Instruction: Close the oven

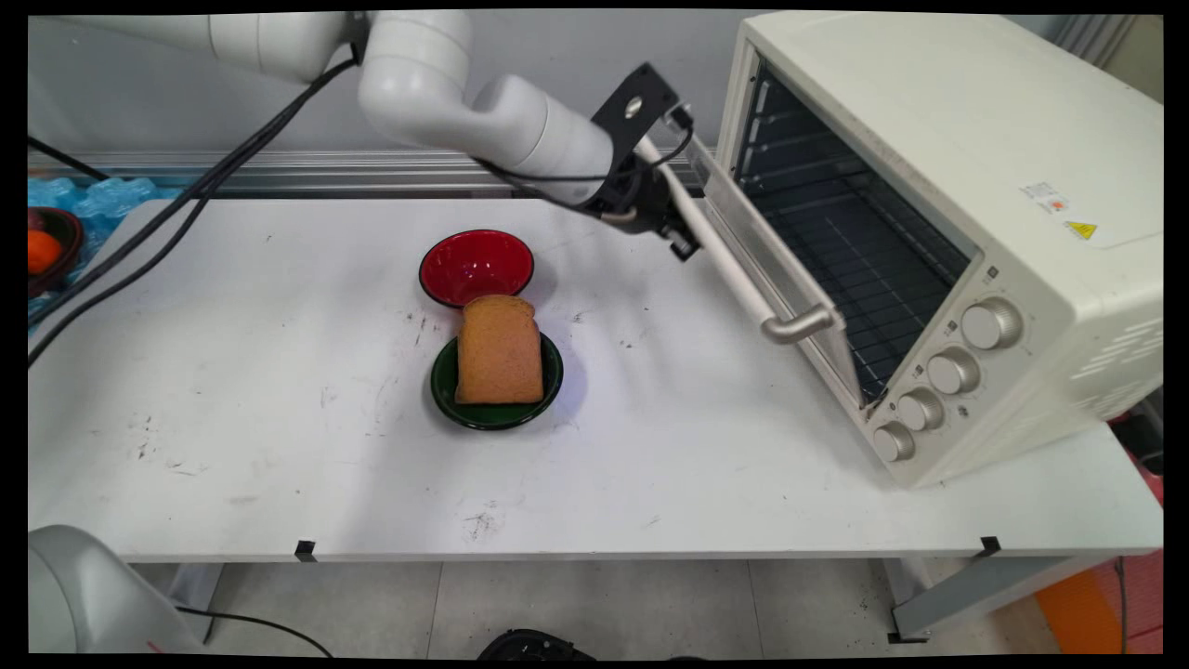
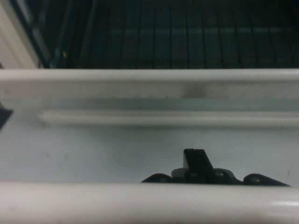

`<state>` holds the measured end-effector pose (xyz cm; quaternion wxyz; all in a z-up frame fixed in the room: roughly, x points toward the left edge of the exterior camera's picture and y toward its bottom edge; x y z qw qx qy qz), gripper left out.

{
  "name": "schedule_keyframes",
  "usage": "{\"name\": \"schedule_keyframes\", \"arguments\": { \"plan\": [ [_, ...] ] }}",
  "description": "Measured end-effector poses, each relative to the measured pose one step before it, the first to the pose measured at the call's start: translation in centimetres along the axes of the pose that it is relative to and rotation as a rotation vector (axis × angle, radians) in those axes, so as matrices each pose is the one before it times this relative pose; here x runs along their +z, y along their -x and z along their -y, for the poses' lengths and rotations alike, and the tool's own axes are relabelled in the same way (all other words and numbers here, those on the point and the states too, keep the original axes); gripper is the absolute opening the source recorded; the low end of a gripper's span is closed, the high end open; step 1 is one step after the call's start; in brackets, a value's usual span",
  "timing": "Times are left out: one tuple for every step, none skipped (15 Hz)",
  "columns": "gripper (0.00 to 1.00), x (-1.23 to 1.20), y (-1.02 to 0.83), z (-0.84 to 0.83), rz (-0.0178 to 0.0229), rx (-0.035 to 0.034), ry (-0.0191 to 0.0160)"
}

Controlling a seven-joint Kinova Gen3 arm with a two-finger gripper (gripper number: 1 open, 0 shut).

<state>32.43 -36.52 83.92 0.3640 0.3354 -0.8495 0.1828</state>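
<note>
My gripper [image 1: 676, 237] is at the far end of the handle bar [image 1: 734, 269] of a cream toaster oven [image 1: 929, 139], whose door [image 1: 785, 274] hangs partly open. In the hand view the pale handle [image 2: 149, 203] crosses close in front, and the gripper [image 2: 196, 156] shows as one black tip poking up behind it, shut, between the handle and the door's top edge [image 2: 149, 84]. The dark wire rack [image 2: 187, 37] lies beyond. To the left on the table, a slice of brown bread [image 1: 500, 353] rests on a green bowl [image 1: 446, 390], with an empty red bowl [image 1: 476, 265] just behind.
The oven stands at the table's right end with its knobs [image 1: 952, 372] facing the near side. At the far left edge a dark bowl holding an orange [image 1: 42, 251] sits beside blue wrapping [image 1: 102, 195]. Black cables [image 1: 186, 204] hang from the arm over the table's left part.
</note>
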Motion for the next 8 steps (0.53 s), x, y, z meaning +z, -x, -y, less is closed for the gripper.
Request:
{"name": "schedule_keyframes", "arguments": {
  "plan": [
    [0.00, -0.041, -0.511, 0.089, -0.00766, 0.00255, 0.00103],
    [0.00, -0.067, -0.595, 0.099, -0.00856, 0.00334, 0.00109],
    [0.00, -0.041, -0.386, 0.069, -0.00514, 0.00234, 0.00075],
    [0.00, -0.062, -0.494, 0.081, -0.00678, 0.00389, 0.00139],
    [0.00, -0.046, -0.380, 0.057, -0.00478, 0.00296, 0.00126],
    [0.00, -0.088, -0.625, 0.100, -0.00714, 0.00498, 0.00219],
    [0.00, -0.104, -0.491, 0.096, -0.00511, 0.00353, 0.00178],
    [0.00, -0.140, -0.525, 0.114, -0.00460, 0.00353, 0.00181]
  ]
}}
